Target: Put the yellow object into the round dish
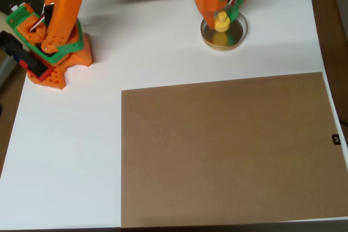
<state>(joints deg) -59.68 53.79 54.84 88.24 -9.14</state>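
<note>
The round dish (224,32), gold-rimmed with a dark shiny bottom, sits on the white table near the top right in the overhead view. The yellow object (222,23), a small peg, hangs over the dish's back half, and its yellow reflection shows on the dish bottom. My orange and green gripper (222,17) reaches down from the top edge directly over the dish and is shut on the peg. The fingers cover the dish's far rim.
The arm's orange and green base (54,52) stands at the left on the white table (163,52). A large brown board (228,150) covers the lower right of the table. The table's right edge (318,25) runs close to the dish.
</note>
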